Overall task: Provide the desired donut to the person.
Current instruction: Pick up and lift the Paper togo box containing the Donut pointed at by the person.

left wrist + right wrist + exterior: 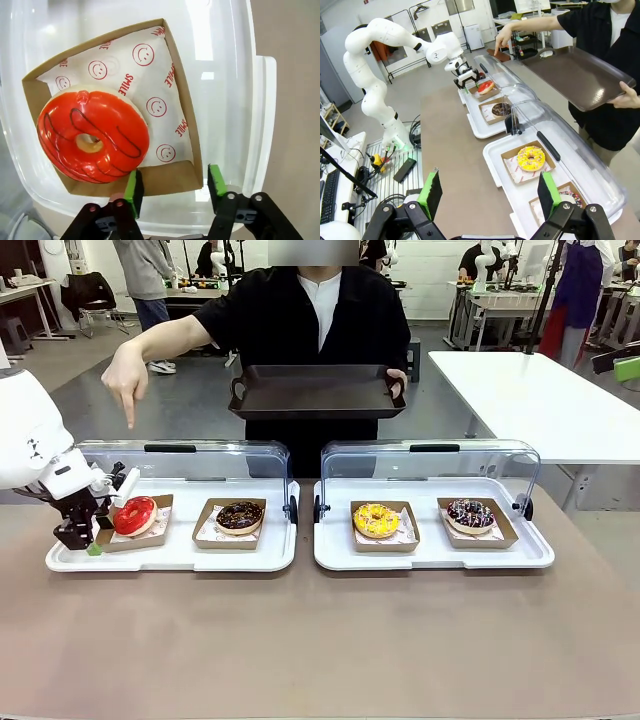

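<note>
A polished grey floor (190, 390) stretches behind the brown worktable (320, 640), with a white table (540, 400) to one side, a black chair (95, 295) at the far left (draped with dark cloth), and workbenches (500, 305) along the white wall (430, 270).

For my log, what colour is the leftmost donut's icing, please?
Red icing, dark squiggles; best in the left wrist view.

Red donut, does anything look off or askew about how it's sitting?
Yes. The red donut is crowded into one corner of its cardboard tray, overlapping the wall and looking tipped up, leaving much of the smiley paper bare.
</note>
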You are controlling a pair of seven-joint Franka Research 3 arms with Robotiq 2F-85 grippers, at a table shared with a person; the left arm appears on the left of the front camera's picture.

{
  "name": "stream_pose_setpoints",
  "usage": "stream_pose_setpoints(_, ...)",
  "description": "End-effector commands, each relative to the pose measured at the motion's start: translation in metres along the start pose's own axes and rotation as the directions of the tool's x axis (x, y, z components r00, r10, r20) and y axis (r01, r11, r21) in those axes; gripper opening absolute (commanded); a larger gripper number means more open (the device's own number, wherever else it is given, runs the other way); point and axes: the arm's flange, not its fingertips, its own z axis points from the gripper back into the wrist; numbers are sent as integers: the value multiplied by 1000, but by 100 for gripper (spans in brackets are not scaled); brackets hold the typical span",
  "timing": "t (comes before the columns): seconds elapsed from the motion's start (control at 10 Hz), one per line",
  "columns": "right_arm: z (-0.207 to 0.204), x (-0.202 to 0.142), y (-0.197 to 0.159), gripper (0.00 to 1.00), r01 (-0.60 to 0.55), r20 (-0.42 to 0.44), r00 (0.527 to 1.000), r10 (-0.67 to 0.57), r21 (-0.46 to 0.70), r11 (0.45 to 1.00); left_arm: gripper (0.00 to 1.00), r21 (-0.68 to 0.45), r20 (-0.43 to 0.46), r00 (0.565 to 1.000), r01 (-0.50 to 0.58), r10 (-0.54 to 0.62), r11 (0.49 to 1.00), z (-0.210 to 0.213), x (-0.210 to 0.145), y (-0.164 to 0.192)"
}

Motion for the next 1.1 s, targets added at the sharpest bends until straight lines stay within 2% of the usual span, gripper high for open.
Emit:
stream_pose_setpoints(0.0, -1, 1, 0, 100, -6, 10, 1000, 6, 10, 1000, 0, -9, -23, 1000, -12, 12, 1000, -2, 0, 3)
stream_pose_setpoints(0.1, -1, 1, 0, 100, -6, 10, 1000, 6, 10, 1000, 17, -11, -25, 1000, -11, 11, 1000, -2, 0, 3)
stream_pose_setpoints(0.3, -1, 1, 0, 100, -6, 10, 1000, 6, 10, 1000, 0, -11, -26, 1000, -12, 12, 1000, -1, -1, 3)
stream_pose_setpoints(0.8, -1, 1, 0, 100, -6, 10, 1000, 6, 10, 1000, 0, -12, -31, 1000, -5, 4, 1000, 1, -2, 2)
stream_pose_setpoints(1.0, -1, 1, 0, 100, -6, 10, 1000, 6, 10, 1000, 0, -17, -34, 999, 33, -34, 999, 8, -3, 0)
